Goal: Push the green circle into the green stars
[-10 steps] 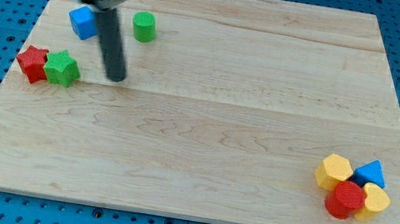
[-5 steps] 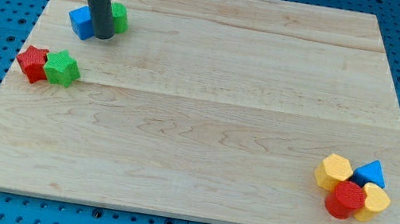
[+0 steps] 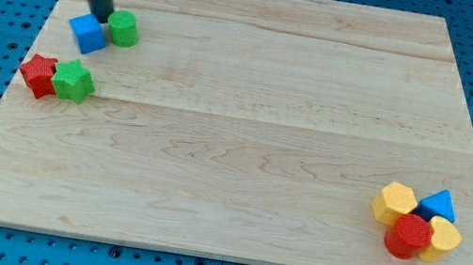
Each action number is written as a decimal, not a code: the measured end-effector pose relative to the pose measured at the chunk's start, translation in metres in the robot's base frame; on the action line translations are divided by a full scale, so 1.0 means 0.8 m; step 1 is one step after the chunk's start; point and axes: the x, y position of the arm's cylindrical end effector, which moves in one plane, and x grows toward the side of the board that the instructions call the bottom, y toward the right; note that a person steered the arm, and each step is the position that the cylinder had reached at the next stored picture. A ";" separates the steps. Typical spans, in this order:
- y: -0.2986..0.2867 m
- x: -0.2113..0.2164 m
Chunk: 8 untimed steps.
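The green circle (image 3: 123, 28) lies near the board's top left, touching the right side of a blue cube (image 3: 87, 33). The green star (image 3: 73, 81) sits lower left of them, pressed against a red star (image 3: 38, 75) on its left. My tip (image 3: 102, 15) stands just above the seam between the blue cube and the green circle, at the circle's upper left. The dark rod rises from it toward the view's top edge.
A cluster at the lower right holds two yellow blocks (image 3: 393, 203) (image 3: 444, 237), a blue triangle (image 3: 439, 204) and a red cylinder (image 3: 409, 236). The wooden board (image 3: 247, 125) rests on a blue pegboard.
My tip went from right of the green star up to the top left. The green circle slid left and slightly down against the blue cube, which also shifted left and down.
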 end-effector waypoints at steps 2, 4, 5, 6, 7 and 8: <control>-0.009 0.015; -0.014 0.023; 0.038 0.021; 0.039 0.037; -0.003 0.060; -0.030 0.063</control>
